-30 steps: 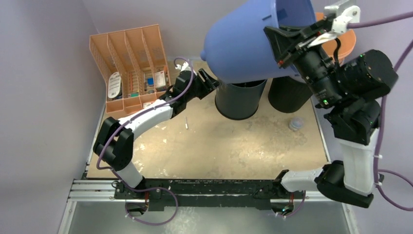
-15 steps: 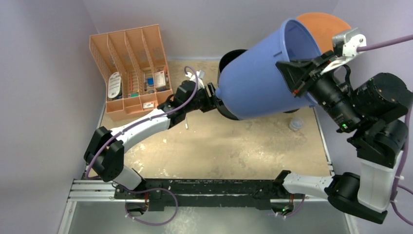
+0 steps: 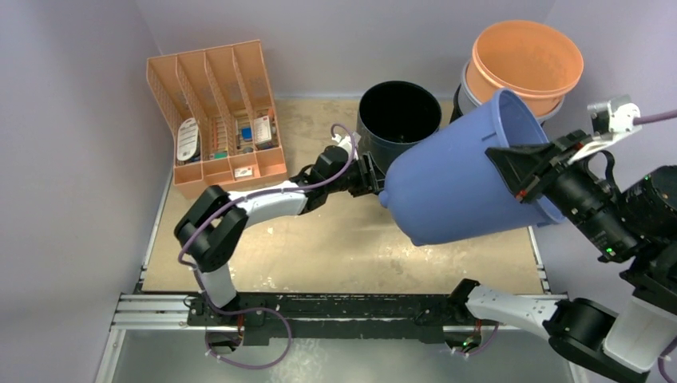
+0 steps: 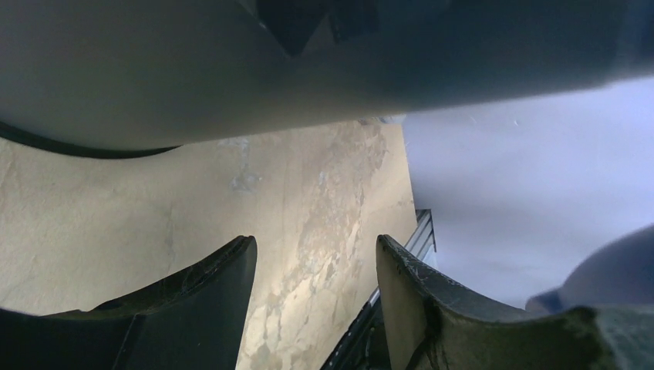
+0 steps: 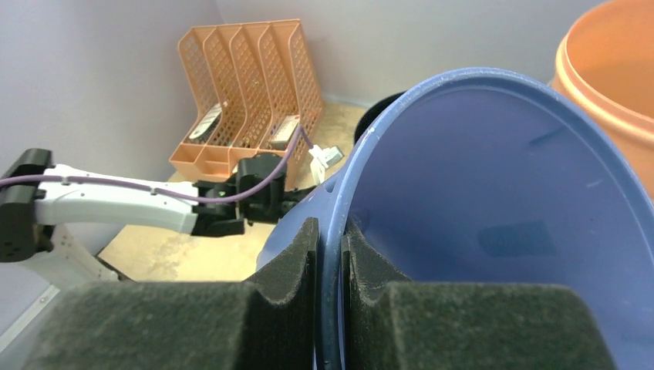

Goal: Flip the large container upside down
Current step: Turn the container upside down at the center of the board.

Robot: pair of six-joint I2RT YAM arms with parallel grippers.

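Note:
The large container is a blue bucket (image 3: 455, 187), hanging over the table and tipped on its side. Its round bottom faces left and its mouth faces right. My right gripper (image 3: 517, 169) is shut on its rim. In the right wrist view the fingers (image 5: 330, 239) pinch the rim's wall, one pad inside the bucket (image 5: 493, 216) and one outside. My left gripper (image 3: 374, 179) stands open just left of the bucket's bottom. Nothing lies between its fingers (image 4: 316, 245).
A black bin (image 3: 399, 112) stands upright behind the left gripper and fills the top of the left wrist view (image 4: 231, 69). An orange bucket (image 3: 523, 60) sits stacked at the back right. An orange file organizer (image 3: 215, 112) stands at the back left. A metal rail (image 3: 319, 307) runs along the near edge.
The right arm has swung the blue bucket down and toward the near right, exposing the black bin and orange bucket. The left gripper has followed rightward toward the bucket's bottom.

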